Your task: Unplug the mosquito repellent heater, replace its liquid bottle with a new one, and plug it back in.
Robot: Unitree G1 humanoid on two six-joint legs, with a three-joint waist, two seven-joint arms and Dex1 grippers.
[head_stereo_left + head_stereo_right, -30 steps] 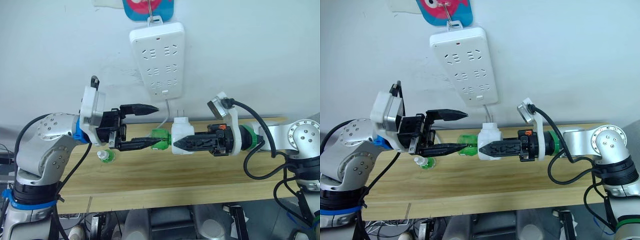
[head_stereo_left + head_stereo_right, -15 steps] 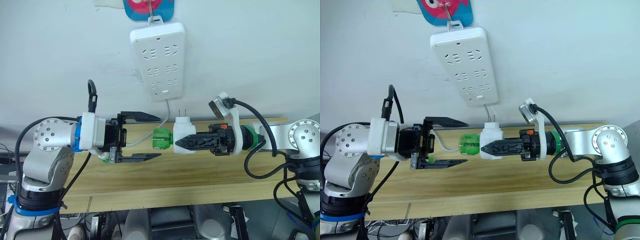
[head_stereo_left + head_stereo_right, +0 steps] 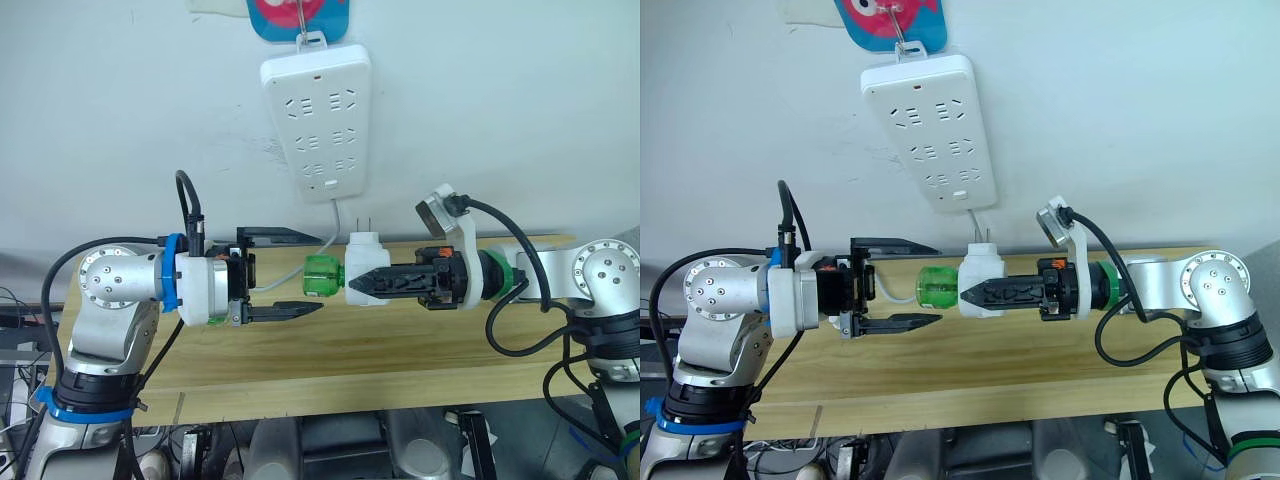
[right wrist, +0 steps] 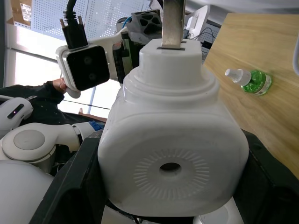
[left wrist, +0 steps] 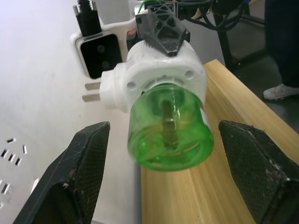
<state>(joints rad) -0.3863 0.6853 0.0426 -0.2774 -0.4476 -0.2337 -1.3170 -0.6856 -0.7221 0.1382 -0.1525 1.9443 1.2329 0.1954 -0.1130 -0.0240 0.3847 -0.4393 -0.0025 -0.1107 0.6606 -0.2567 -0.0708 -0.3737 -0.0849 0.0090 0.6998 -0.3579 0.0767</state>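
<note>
Left claw (image 3: 290, 274) stayed open, pulled back, rotated.

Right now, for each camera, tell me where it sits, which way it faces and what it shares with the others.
Left eye, right eye: on the head, looking forward and down at the wall-hung power strip, wooden table and both arms.
Left wrist: behind the left gripper, jaws open, facing the green bottle screwed into the heater.
Right wrist: behind the right gripper, jaws clamping the heater; a spare bottle stands on the table.
Shared: every view shows the heater.
</note>
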